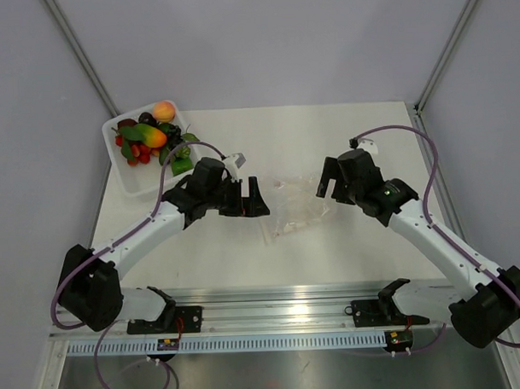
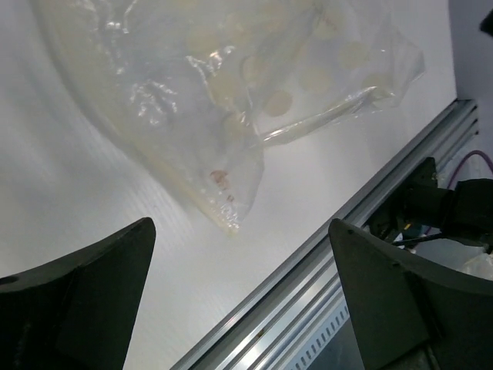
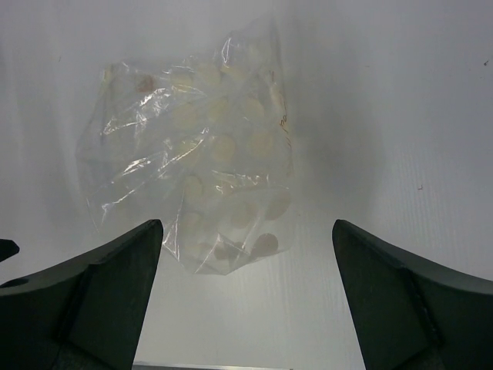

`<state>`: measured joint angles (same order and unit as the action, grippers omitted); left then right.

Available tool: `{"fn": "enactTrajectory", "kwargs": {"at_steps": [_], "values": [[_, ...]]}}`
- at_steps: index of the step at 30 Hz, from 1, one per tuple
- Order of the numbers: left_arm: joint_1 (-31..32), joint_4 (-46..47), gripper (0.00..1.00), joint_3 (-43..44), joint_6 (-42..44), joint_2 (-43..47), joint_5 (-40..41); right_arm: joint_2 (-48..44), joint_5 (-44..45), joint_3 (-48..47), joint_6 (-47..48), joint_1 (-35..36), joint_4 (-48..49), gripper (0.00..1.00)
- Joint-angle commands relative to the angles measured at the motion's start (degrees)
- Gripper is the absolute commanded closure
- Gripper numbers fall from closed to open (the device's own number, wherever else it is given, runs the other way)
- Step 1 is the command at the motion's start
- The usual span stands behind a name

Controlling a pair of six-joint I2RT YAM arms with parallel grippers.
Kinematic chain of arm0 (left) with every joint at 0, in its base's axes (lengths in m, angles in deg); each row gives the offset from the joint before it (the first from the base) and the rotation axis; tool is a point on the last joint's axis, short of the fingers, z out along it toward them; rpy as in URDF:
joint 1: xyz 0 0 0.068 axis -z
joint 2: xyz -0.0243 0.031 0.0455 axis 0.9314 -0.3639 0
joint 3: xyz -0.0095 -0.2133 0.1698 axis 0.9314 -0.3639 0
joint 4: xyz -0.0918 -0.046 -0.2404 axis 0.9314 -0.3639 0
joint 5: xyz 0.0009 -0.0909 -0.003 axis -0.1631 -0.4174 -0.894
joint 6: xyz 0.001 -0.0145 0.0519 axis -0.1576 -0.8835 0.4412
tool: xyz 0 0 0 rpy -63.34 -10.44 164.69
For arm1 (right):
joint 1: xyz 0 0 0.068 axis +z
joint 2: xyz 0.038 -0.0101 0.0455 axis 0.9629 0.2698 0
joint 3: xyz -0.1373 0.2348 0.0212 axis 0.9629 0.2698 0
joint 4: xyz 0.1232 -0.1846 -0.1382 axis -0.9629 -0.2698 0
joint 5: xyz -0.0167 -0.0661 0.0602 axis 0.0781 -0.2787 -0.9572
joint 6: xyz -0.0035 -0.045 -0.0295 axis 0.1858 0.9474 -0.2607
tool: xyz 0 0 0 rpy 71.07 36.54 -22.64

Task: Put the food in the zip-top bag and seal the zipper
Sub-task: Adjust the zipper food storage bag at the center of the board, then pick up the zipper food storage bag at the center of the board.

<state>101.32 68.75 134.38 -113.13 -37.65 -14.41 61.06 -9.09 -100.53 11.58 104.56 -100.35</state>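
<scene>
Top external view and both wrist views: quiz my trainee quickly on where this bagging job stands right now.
1. True or false: the glossy fruit and vegetable pieces already lie inside the crinkly transparent plastic bag.
2. The left tool and right tool are: A) both open B) both shut C) only the left shut.
3. What holds the food pieces?
Key: 1 false; 2 A; 3 the white rectangular plastic tray.

Both arms bent inward, wrists high, tips facing each other and well apart. Left gripper points right, jaws spread wide, nothing held. Right gripper points left-down, jaws equally wide, nothing held.
</scene>
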Motion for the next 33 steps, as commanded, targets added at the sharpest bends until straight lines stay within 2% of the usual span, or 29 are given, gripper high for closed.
{"fn": "enactTrajectory", "kwargs": {"at_steps": [1,4,8,9,12,17,18,22,26,33], "values": [[-0.4,-8.3,0.01,4.2,4.3,5.2,10.1,1.0,2.7,-4.7,3.6,0.5,-2.4,0.01],[-3.4,-13.0,0.01,5.3,4.0,8.5,13.2,3.8,3.9,-7.9,4.7,4.0,-3.0,0.0],[-13.8,-14.1,0.01,2.0,-1.1,14.6,7.6,7.2,3.5,-15.0,5.7,12.3,-2.5,0.01],[-17.7,-15.0,0.01,0.5,-1.6,15.8,8.1,8.6,4.1,-16.5,6.5,16.3,-2.5,0.01],[-21.9,-18.9,0.01,-1.1,-2.7,19.8,14.2,17.9,11.6,-23.3,8.4,22.5,-5.4,0.01],[-25.2,-24.2,0.01,-1.4,-6.4,24.2,21.4,37.2,19.3,-38.6,10.7,27.3,-15.3,0.0],[-25.9,-25.9,0.01,-1.3,-6.8,24.5,23.7,39.6,22.6,-40.8,11.3,28.0,-16.6,0.01],[-27.2,-27.6,0.01,-2.1,-8.9,26.8,27.1,48.7,27.0,-49.1,14.3,30.2,-19.7,0.01],[-28.5,-27.6,0.01,-3.2,-9.2,28.9,27.8,55.3,29.7,-51.5,16.4,31.0,-20.4,0.01],[-29.9,-25.8,0.01,-5.0,-8.3,30.3,26.1,60.2,31.1,-50.7,19.2,31.4,-18.4,0.0]]}}
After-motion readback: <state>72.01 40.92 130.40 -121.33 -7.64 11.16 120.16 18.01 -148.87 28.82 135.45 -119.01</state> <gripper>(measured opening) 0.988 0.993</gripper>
